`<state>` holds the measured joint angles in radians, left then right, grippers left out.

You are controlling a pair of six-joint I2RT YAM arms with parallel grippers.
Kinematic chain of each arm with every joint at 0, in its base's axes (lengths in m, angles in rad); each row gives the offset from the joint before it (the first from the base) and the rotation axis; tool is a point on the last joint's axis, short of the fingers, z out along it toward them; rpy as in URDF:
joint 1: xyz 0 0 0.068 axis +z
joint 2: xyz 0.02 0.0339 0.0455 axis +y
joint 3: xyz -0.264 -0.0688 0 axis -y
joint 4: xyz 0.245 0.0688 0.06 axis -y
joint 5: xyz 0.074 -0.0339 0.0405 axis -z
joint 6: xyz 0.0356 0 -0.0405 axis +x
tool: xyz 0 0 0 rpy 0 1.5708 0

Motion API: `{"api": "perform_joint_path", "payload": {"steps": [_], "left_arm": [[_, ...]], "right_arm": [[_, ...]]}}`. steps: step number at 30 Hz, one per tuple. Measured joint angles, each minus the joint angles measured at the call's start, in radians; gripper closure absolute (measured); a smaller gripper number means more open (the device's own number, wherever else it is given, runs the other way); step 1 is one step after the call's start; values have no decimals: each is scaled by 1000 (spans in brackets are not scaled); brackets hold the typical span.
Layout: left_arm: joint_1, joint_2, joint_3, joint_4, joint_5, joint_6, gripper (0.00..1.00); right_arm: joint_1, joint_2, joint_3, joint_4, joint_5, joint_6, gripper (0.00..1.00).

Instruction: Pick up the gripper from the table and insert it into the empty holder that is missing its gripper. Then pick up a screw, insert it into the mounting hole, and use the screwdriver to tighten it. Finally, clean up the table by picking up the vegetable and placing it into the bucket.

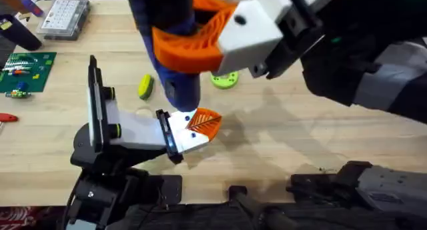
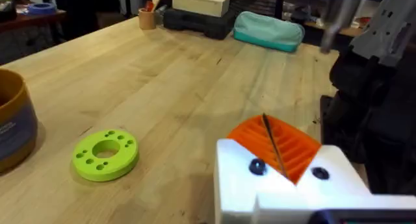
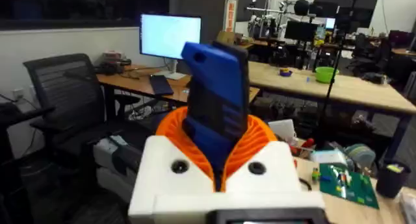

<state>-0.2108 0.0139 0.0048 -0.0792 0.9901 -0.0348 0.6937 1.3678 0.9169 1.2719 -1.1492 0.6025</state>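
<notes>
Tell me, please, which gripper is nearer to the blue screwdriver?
Right. The right gripper is clamped around the screwdriver, raised above the table. The left gripper sits low by the table, down at the tool's tip end, not holding it.

The screwdriver (image 1: 175,50) leaves the holder's (image 1: 183,138) screws in view.

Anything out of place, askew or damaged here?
Nothing looks spilled or damaged. The right gripper holds the screwdriver over the holder, where the orange gripper sits. The one stray item is the vegetable, lying loose on the table rather than in the bucket.
</notes>
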Motion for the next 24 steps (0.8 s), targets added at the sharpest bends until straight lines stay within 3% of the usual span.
{"api": "perform_joint_path", "payload": {"steps": [24], "left_arm": [[0, 0, 0, 0, 0, 0, 988]], "right_arm": [[36, 42, -25, -7, 4, -54, 967]]}}
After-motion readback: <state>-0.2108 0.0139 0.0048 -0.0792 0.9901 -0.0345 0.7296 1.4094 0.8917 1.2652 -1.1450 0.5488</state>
